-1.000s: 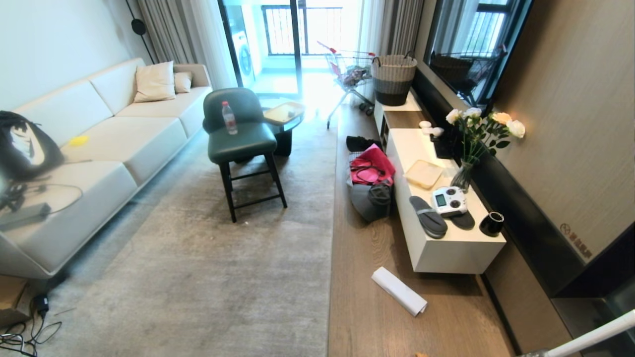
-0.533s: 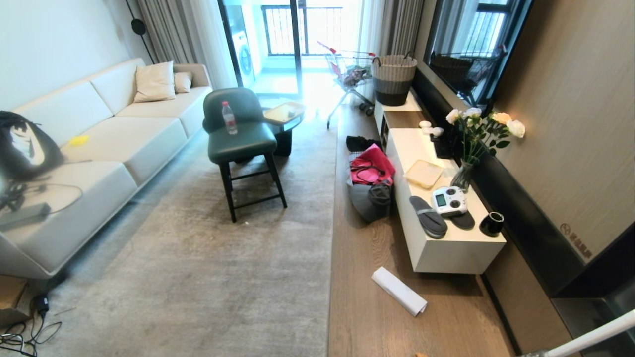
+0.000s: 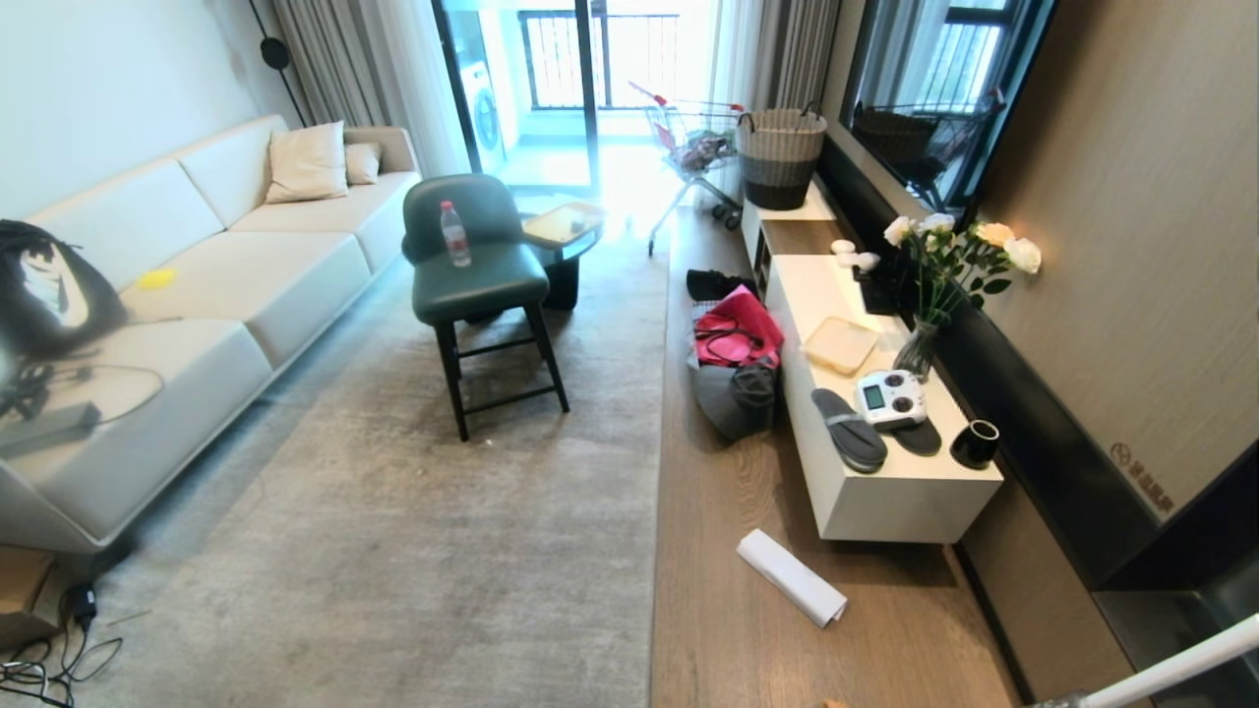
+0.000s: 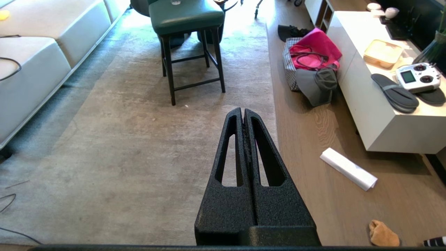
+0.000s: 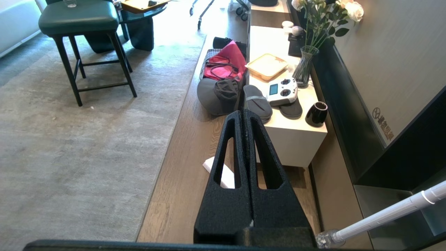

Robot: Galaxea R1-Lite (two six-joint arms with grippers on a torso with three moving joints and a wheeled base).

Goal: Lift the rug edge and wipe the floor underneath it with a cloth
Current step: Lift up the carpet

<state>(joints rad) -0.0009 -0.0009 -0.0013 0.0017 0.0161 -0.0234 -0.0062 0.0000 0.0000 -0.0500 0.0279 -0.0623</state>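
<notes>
Both grippers are clenched and empty: left gripper (image 4: 243,112) above the rug edge (image 4: 275,118); right gripper (image 5: 243,114) above the floor (image 5: 181,167); the cloth (image 4: 384,233) lies on bare planks near the white paper roll (image 4: 348,168).

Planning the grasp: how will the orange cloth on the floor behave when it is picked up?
The cloth lies crumpled and fuzzy on the plank floor, so it is probably limp and would droop. It looks small and likely light; a pinch may catch only one fold.
</notes>
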